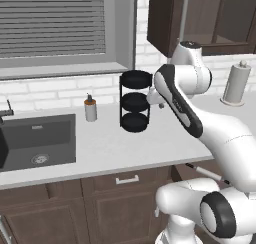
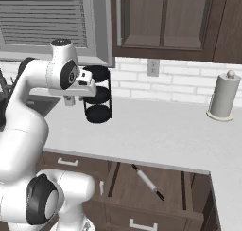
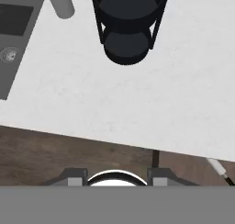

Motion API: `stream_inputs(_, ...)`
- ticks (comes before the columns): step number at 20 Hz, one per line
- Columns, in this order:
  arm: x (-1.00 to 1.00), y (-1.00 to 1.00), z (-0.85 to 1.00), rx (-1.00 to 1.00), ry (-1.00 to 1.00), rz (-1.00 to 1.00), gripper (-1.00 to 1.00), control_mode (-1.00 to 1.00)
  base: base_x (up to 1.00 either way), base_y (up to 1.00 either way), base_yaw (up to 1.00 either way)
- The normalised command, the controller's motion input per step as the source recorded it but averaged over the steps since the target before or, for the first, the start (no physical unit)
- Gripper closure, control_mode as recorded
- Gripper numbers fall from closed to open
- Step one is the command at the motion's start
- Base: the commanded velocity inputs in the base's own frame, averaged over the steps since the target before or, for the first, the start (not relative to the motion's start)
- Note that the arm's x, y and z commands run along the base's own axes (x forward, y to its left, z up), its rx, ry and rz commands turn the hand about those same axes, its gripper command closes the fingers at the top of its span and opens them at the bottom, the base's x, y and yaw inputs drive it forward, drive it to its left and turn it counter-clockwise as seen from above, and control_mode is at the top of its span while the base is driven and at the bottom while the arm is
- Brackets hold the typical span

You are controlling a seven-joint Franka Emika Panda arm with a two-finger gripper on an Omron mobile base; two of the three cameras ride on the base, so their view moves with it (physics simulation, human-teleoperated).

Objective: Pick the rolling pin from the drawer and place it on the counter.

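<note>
I see the drawer (image 2: 156,190) pulled open below the white desk (image 2: 156,130). The rolling pin (image 2: 147,182) lies flat on the drawer floor, slanted from upper left to lower right, apart from the drawer walls. In the left base view its pale shaft and dark handle (image 1: 207,173) show past the arm, just under the desk edge; in the hand view one end (image 3: 219,169) shows at the lower right.

My tool (image 2: 70,100) hangs high above the desk, well apart from the pin, near a black three-tier rack (image 2: 98,95). I cannot tell how wide its jaws stand, since the hand view shows little more than the finger tips (image 3: 77,176), with nothing between them.

A paper towel roll (image 2: 224,96) stands upright at the right. A sink (image 1: 37,140) and a soap bottle (image 1: 90,108) sit to the left.
</note>
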Motion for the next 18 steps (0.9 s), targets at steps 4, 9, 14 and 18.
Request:
stream_inputs(4,-0.3,0.0,0.0,0.0,0.0,0.0,-1.0,-1.0,0.0,0.0,0.0)
stream_inputs(9,-0.95,-0.09,-0.08,0.0,0.01,-0.02,-1.0,-1.0,0.0,0.0,0.0)
stream_inputs(14,-0.97,-0.57,-0.45,0.03,-0.08,-0.12,-1.0,-1.0,0.0,0.0,0.0)
stream_inputs(18,-0.74,-0.56,-0.48,0.02,-0.1,-0.13,-1.0,-1.0,0.0,0.0,0.0)
